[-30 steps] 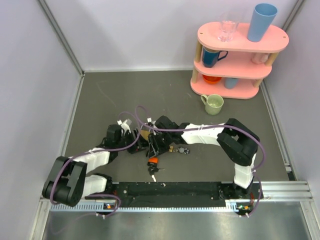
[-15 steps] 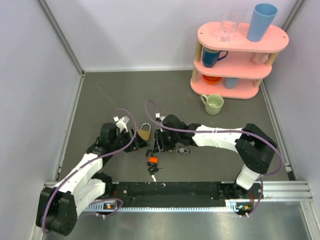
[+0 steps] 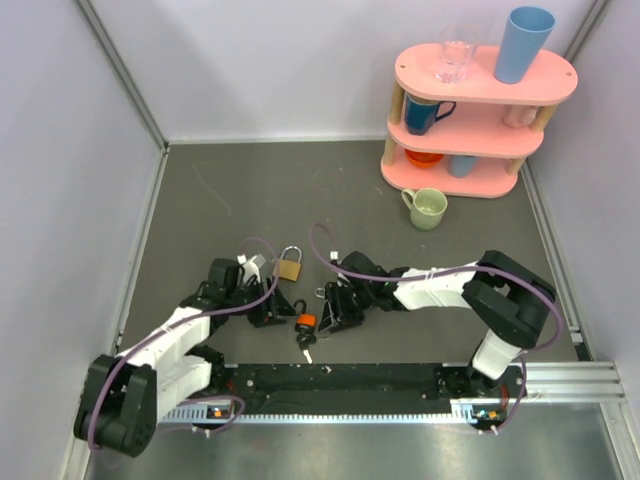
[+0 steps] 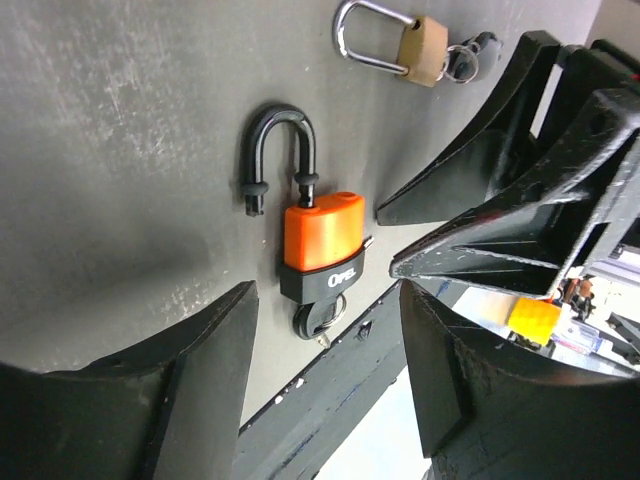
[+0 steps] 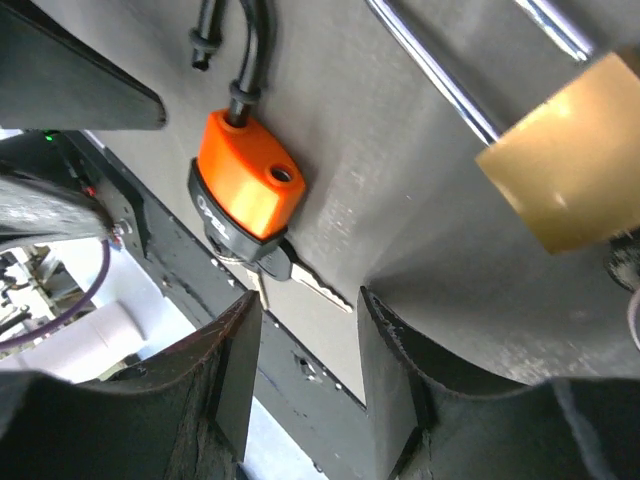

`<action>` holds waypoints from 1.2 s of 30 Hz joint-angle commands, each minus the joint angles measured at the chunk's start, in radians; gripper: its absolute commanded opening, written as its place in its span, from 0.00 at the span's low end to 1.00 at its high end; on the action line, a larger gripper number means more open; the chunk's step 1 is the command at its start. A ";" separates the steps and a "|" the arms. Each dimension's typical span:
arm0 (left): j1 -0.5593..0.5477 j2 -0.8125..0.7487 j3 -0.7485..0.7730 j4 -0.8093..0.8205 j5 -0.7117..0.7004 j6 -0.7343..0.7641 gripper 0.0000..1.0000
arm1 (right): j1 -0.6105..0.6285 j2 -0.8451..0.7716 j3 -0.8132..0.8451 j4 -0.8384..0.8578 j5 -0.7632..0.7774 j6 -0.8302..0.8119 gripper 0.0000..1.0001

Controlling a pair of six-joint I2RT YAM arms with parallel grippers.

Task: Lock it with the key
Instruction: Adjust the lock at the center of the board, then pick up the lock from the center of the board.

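Left fingers (image 4: 150, 400) stand apart and hold nothing. They frame an orange-and-black padlock (image 4: 322, 240) lying flat on the grey bench (image 4: 120, 120) just ahead of them. Right fingers (image 5: 420, 400) are also parted, with a narrower gap, and empty, low over the same padlock from the other side.

The padlock's black shackle (image 4: 275, 130) is open: one leg sits in the body and the other hangs free beside it. The key (image 5: 300, 282), tiny and silver, lies at the lock's base with its small bunch. One of the bunch seems seated in the keyway, though this is hard to confirm. A brass padlock (image 5: 575, 180) lies near, apart from the orange one.

Seen from overhead, the two arms meet close together near the bench's front edge.

Risks: the key is far smaller than either finger, so a pinch may catch the ring or a spare key instead. The lock lies loose, so a push or twist may slide or spin it. The arms, being so close, could bump.
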 commanded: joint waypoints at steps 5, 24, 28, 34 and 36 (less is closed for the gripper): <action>-0.003 0.090 -0.024 0.077 0.024 0.013 0.60 | -0.005 0.084 0.011 0.215 -0.065 0.095 0.43; -0.003 0.317 -0.067 0.372 0.062 -0.027 0.31 | -0.045 0.234 -0.019 0.489 -0.061 0.154 0.42; -0.003 0.342 -0.067 0.401 0.076 -0.026 0.29 | -0.045 0.264 -0.015 0.551 -0.070 0.169 0.38; -0.003 0.293 -0.060 0.397 0.062 -0.037 0.29 | -0.044 0.261 -0.027 0.597 -0.087 0.169 0.01; -0.003 0.259 -0.050 0.366 0.050 -0.037 0.33 | -0.044 0.236 -0.031 0.591 -0.081 0.160 0.00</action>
